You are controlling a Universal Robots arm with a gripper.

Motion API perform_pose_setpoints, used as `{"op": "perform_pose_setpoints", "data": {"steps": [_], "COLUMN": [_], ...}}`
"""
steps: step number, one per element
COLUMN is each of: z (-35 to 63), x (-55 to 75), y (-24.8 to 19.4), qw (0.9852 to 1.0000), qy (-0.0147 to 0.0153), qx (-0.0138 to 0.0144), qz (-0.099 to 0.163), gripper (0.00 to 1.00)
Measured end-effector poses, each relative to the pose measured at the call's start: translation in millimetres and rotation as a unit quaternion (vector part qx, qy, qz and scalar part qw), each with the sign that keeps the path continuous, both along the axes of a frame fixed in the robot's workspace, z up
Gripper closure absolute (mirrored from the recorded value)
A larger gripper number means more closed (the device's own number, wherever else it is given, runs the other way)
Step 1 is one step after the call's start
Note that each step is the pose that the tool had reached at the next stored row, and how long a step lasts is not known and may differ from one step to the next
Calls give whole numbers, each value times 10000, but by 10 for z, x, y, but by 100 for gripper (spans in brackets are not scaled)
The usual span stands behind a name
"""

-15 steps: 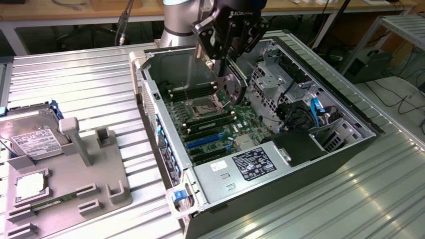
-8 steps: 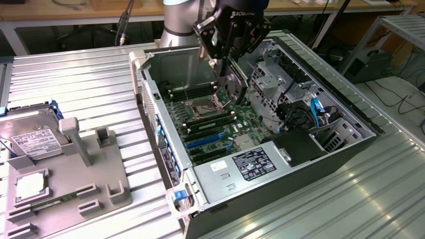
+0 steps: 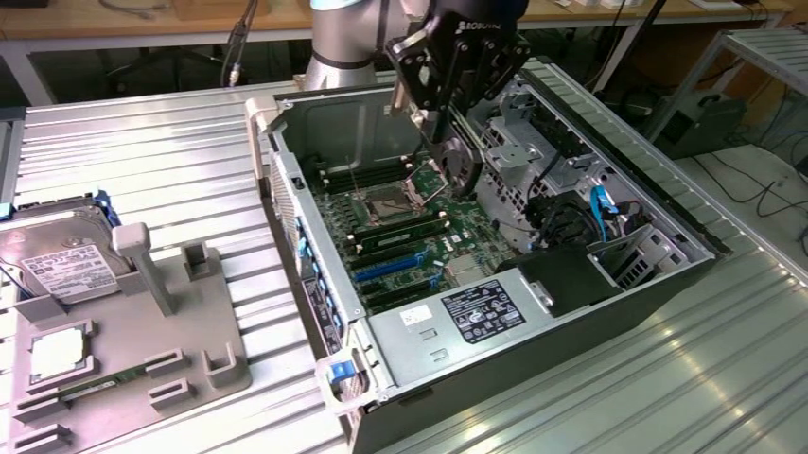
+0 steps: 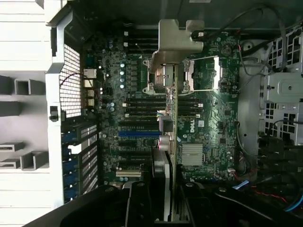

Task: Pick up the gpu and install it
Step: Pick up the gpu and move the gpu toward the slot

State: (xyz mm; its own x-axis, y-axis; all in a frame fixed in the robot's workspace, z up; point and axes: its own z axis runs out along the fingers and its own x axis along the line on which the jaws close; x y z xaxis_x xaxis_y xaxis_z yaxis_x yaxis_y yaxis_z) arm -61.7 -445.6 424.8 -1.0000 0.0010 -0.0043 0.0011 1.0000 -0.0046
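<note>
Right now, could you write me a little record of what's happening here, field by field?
holder: gripper, shut on the gpu
gpu position: upright, inside the open computer case, over the motherboard
gpu seating: appears raised, not yet in a slot
exterior view's left: hard drive on a grey tray
support: ribbed metal table

Claw [image 3: 440, 121] hangs over the open PC case [image 3: 331, 123], clamped on the gpu [image 3: 457, 163], card edge-down just above the motherboard [image 3: 442, 232]. Hard drive [image 3: 57, 260] sits on the grey holder [image 3: 189, 326], exterior view's left.
</note>
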Motion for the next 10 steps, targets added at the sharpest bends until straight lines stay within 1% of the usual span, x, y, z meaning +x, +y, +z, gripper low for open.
{"op": "perform_pose_setpoints", "data": {"steps": [7, 8, 10], "z": [-9, -12, -12], "x": [296, 353, 375], "y": [2, 2, 1], "qw": [10000, 10000, 9999], "qy": [0, 0, 0], "qx": [0, 1, 0], "qz": [9, 40, 152], "gripper": [72, 72, 72]}}
